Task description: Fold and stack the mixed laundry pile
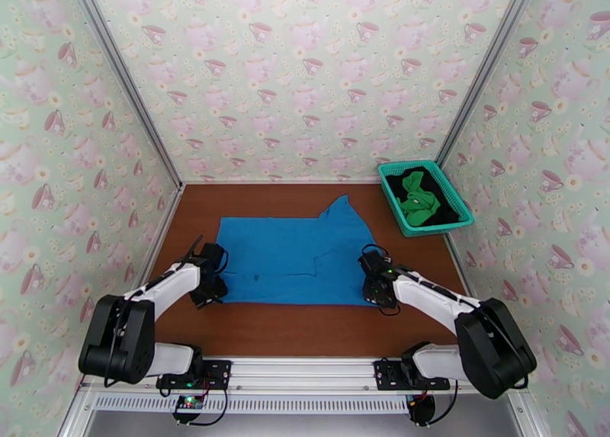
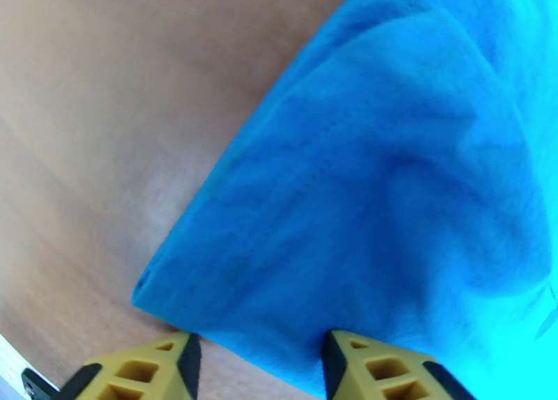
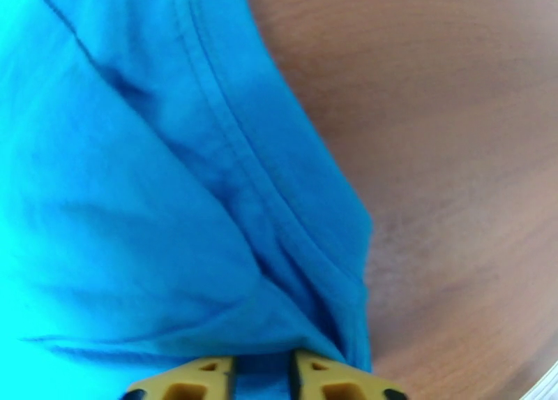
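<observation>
Flat across the middle of the brown surface point(image 1: 305, 332): blue shirt point(image 1: 293, 259), laid out as a rough rectangle, a pointed flap sticking out toward the far right, a lapped layer visible along its near half. Away from it at the far right, green garment point(image 1: 418, 198) crumpled on top of black garment point(image 1: 444, 214), both inside the teal basket point(image 1: 441, 227), which sits near the shirt's far right flap without touching it. At the shirt's near left corner, left fingers point(image 2: 150, 370) low over the surface and standing well apart, the cloth's corner reaching down between them, not pinched. At the near right corner, right fingers point(image 3: 188, 382) set close together, a fold of hemmed blue cloth running down between them; cannot tell whether clamped on it or loose around it. Both arms reaching in from the near edge, one on each side of the shirt.
</observation>
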